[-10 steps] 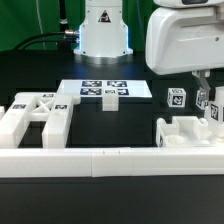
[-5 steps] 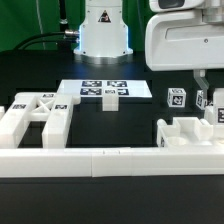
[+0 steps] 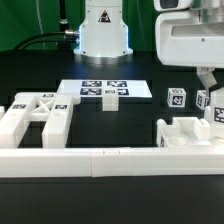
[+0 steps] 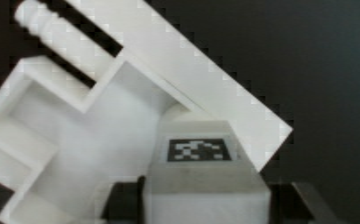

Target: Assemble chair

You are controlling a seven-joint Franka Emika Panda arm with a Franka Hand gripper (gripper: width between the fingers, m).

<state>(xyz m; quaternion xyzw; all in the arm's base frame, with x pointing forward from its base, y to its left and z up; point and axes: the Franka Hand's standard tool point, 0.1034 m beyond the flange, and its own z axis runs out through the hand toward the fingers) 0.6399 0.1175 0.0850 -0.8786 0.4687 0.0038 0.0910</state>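
One arm (image 3: 195, 40) at exterior view's right, gripper (image 4: 209, 192) pointing down over tagged chair piece (image 4: 198, 150), jaws closed on it

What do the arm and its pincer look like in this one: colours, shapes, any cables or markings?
The arm is smooth glossy white, with rounded, boxy housings and a dark band near its top. Its white base carries a small dark triangular mark, and dark cables run beside it. The pincer has two dark, blocky fingers.
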